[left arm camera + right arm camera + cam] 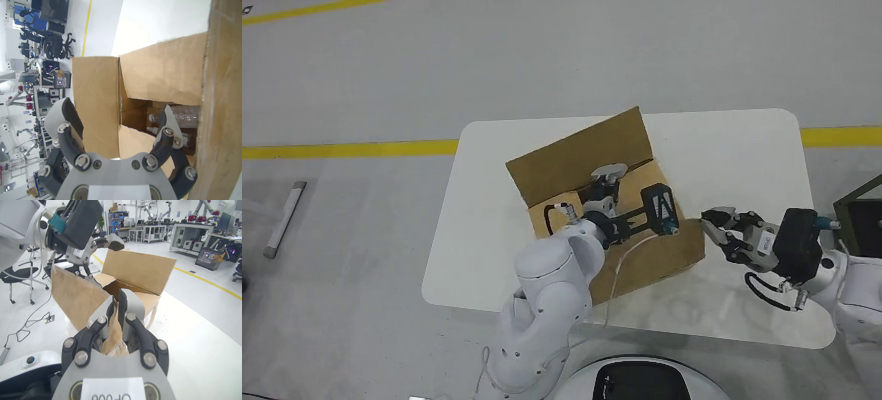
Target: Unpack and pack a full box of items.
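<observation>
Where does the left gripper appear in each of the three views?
Top view: left gripper mid-table, over the box opening.
Left wrist view: gripper open, close to the camera, facing the opening.
Right wrist view: gripper open, above the box.
Shared landmark: the box.

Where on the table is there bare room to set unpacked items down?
Bare table lies beyond the cardboard box, toward the far right corner, and along the box's left side. Crowded: the box mouth under the left gripper, and by the right gripper.
</observation>
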Motion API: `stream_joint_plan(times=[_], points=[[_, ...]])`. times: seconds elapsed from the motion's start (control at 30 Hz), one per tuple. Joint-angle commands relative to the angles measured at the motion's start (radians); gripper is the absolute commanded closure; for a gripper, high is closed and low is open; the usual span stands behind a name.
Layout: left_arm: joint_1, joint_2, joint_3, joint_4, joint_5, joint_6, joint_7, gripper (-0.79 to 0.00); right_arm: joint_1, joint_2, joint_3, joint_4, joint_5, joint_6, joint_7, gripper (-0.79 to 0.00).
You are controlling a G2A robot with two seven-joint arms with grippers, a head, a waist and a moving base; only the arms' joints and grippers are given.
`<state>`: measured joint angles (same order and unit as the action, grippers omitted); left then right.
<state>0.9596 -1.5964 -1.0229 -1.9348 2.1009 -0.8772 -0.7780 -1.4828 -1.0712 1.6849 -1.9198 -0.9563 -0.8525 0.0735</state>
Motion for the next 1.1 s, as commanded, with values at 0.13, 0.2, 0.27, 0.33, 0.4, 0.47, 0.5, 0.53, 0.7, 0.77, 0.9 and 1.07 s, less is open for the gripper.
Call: stream_joint_plan(times=[0.13, 0.2, 0.27, 0.33, 0.4, 0.47, 0.5, 0.53, 0.7, 0.77, 0.9, 1.07], points=[[0.023, 0.001, 0.007, -0.037, -0.061, -0.055, -0.013, -0.785, 0.031, 0.004, 0.01, 0.016, 0.183, 0.027, 0.04, -0.382], [0.02, 0.002, 0.009, -0.046, -0.055, -0.064, -0.025, -0.785, 0.043, 0.006, 0.002, 0.031, 0.25, 0.042, 0.068, -0.296], [0.023, 0.003, 0.014, -0.059, -0.068, -0.07, -0.022, -0.785, 0.063, 0.008, -0.004, 0.041, 0.278, 0.061, 0.113, -0.188], [0.027, 0.003, 0.016, -0.071, -0.085, -0.081, -0.022, -0.785, 0.084, 0.011, -0.021, 0.052, 0.3, 0.069, 0.161, -0.015], [0.029, 0.004, 0.017, -0.078, -0.09, -0.088, -0.03, -0.785, 0.105, 0.014, -0.049, 0.073, 0.323, 0.071, 0.222, 0.0], [0.03, 0.005, 0.017, -0.08, -0.097, -0.09, -0.035, -0.785, 0.131, 0.016, -0.07, 0.092, 0.339, 0.075, 0.276, 0.0], [0.031, 0.005, 0.017, -0.081, -0.099, -0.091, -0.036, -0.785, 0.139, 0.018, -0.085, 0.101, 0.352, 0.069, 0.304, 0.0], [0.033, 0.006, 0.017, -0.082, -0.102, -0.091, -0.037, -0.785, 0.147, 0.019, -0.094, 0.107, 0.366, 0.058, 0.326, 0.0], [0.047, 0.008, 0.008, -0.108, -0.13, -0.077, -0.041, -0.785, 0.145, 0.032, -0.112, 0.129, 0.42, -0.033, 0.422, 0.0], [0.049, 0.009, -0.007, -0.121, -0.136, -0.054, -0.046, -0.785, 0.135, 0.038, -0.108, 0.138, 0.423, -0.067, 0.454, 0.0], [0.044, 0.011, -0.044, -0.125, -0.131, 0.011, -0.05, -0.785, 0.113, 0.049, -0.099, 0.142, 0.421, -0.136, 0.488, 0.0], [0.045, 0.013, -0.072, -0.106, -0.114, 0.119, -0.025, -0.785, 0.09, 0.061, -0.107, 0.131, 0.32, -0.16, 0.529, 0.0]])
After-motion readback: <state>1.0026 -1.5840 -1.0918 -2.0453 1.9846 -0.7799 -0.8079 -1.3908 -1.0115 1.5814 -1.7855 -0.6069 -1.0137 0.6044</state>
